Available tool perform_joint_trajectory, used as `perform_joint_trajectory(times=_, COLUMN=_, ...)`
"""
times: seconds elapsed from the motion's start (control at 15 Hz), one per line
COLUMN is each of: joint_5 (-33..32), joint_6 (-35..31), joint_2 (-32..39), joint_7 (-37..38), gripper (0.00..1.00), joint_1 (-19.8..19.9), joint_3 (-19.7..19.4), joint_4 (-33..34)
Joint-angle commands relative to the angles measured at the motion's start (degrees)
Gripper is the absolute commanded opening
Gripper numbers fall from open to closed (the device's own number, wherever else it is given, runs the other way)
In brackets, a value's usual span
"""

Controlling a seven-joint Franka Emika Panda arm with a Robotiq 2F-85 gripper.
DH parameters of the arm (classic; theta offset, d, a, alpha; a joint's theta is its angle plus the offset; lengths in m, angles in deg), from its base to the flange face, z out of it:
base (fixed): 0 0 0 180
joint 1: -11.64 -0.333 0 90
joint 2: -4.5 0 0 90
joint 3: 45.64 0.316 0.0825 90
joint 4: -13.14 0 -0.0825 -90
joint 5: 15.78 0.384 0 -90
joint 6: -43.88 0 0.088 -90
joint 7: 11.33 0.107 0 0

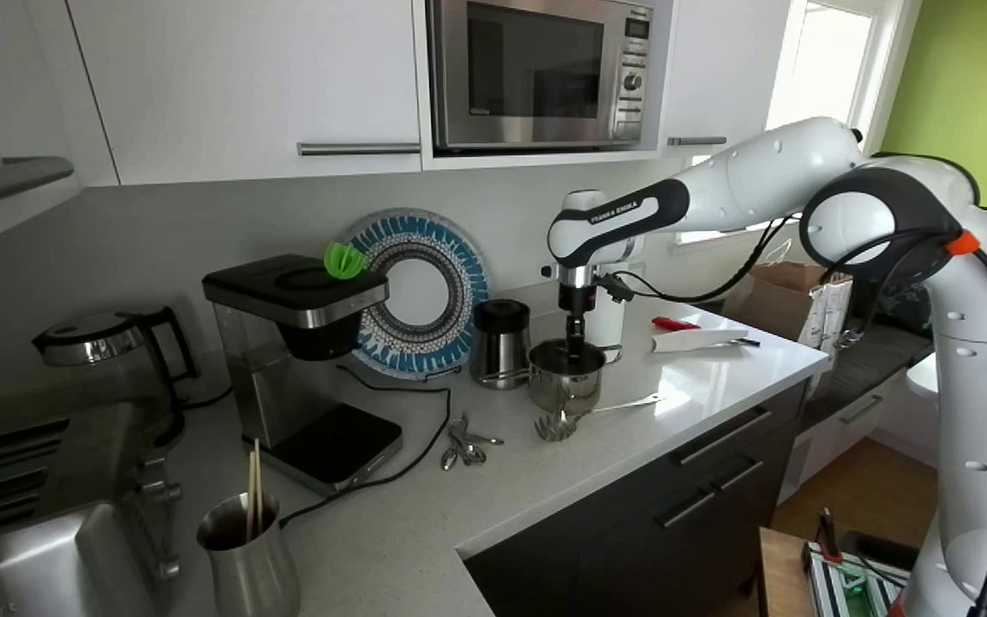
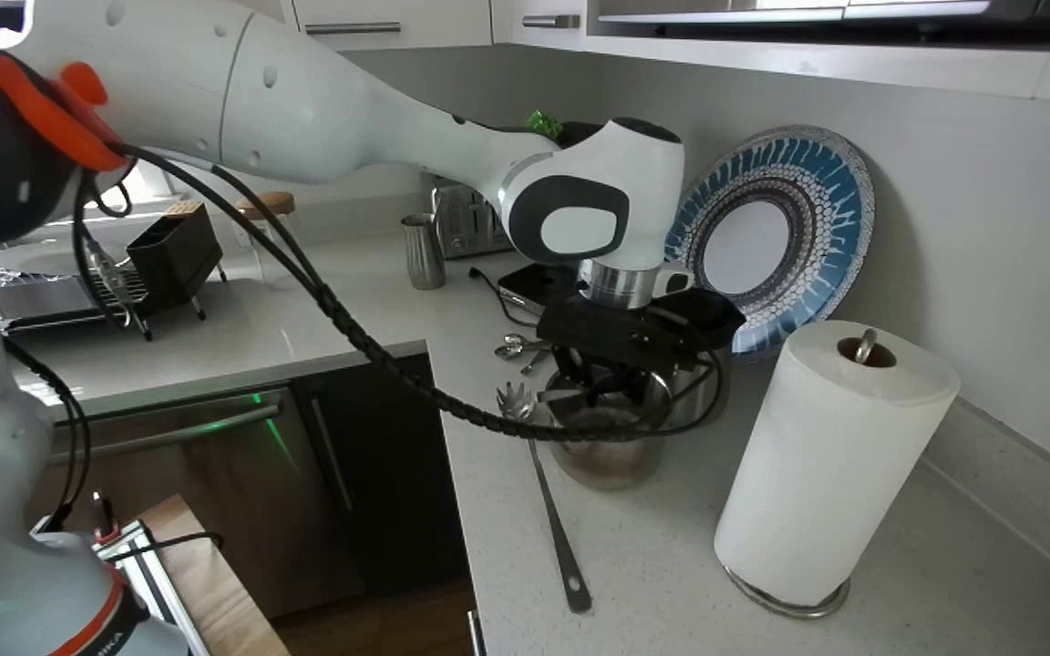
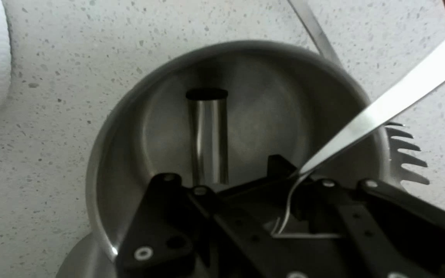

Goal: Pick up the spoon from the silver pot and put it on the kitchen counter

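Note:
The silver pot point(image 1: 564, 391) stands on the kitchen counter point(image 1: 399, 523); it shows in an exterior view point(image 2: 607, 463) and fills the wrist view point(image 3: 126, 146). My gripper point(image 1: 576, 341) points straight down into the pot's mouth, with its fingertips point(image 3: 295, 173) inside the rim. The fingers look closed on the spoon point(image 3: 392, 96) near its neck. The spoon's bright handle slants out over the rim toward the splayed utensil; it also sticks out beside the gripper in an exterior view point(image 2: 563, 394). The spoon's bowl end is mostly hidden by the fingers.
The splayed utensil point(image 2: 554, 510) lies against the pot. A dark-lidded tumbler point(image 1: 500, 343), a paper towel roll point(image 2: 839, 465), measuring spoons point(image 1: 464, 444) and a coffee maker point(image 1: 296, 300) stand near. A plate point(image 1: 418, 291) leans at the wall. A tube-like shape point(image 3: 207, 135) shows inside the pot.

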State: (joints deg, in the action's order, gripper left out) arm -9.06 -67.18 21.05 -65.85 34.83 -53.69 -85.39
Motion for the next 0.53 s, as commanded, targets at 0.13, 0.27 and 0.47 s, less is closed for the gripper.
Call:
perform_joint_trajectory(times=0.13, joint_5=-0.9, joint_6=-3.0, joint_2=-11.0, joint_7=-5.2, gripper=0.00, joint_1=-3.1, joint_3=-0.3, joint_4=-8.4)
perform_joint_trajectory(times=0.27, joint_5=-2.3, joint_6=-3.7, joint_2=-14.5, joint_7=-7.4, gripper=0.00, joint_1=-6.0, joint_3=0.6, joint_4=-10.3)
perform_joint_trajectory(times=0.47, joint_5=-4.8, joint_6=-3.3, joint_2=-18.2, joint_7=-8.2, gripper=0.00, joint_1=-11.1, joint_3=2.7, joint_4=-11.8)
